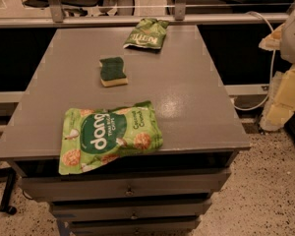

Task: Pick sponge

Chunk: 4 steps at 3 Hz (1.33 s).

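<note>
The sponge lies flat on the grey table, left of the middle and toward the far side. Its dark green scouring top faces up over a pale yellow foam base. My gripper, with pale yellow blocky parts, hangs off the table's right side at the right edge of the view. It is well to the right of the sponge and touches nothing on the table. It holds nothing that I can see.
A large green snack pouch lies at the table's front edge, overhanging slightly. A smaller green snack bag lies at the far edge. Drawers sit under the tabletop. A white cable hangs at the right. A railing runs behind.
</note>
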### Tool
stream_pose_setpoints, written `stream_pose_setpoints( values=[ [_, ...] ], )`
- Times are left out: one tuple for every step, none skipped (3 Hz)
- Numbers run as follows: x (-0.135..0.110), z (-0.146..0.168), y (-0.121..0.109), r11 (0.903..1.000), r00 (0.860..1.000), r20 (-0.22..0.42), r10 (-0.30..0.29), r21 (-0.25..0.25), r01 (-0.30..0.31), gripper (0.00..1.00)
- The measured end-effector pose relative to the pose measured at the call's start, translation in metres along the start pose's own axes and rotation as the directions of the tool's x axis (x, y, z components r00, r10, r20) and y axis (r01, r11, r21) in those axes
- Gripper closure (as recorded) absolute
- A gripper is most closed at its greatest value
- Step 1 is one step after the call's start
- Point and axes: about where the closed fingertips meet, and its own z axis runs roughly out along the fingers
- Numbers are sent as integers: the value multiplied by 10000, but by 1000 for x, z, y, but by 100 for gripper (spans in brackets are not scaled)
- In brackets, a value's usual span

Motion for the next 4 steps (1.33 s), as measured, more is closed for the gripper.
stream_pose_setpoints(
  values=[
    [0,0,0,10000,10000,0,0,0,0,0],
    [-9,6,-2,10000,9997,246,-45,-41,46,0],
    [-46,24,-15,9999,9913,1311,-103,-36,109,0],
    [-113,53,-37,9997,9541,2987,-235,19,240,0]
  ],
)
